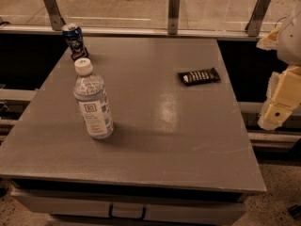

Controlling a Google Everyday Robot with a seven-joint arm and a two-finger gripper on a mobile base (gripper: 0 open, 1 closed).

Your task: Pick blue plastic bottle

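Observation:
The blue plastic bottle stands upright on the left part of the grey table. It is clear plastic with a white screw cap and a pale label with a small square logo. My gripper hangs off the table's right edge, far to the right of the bottle and not touching anything.
A dark-blue soda can stands at the table's far left corner, behind the bottle. A black snack bar wrapper lies flat on the right side of the table. A glass railing with metal posts runs behind the table.

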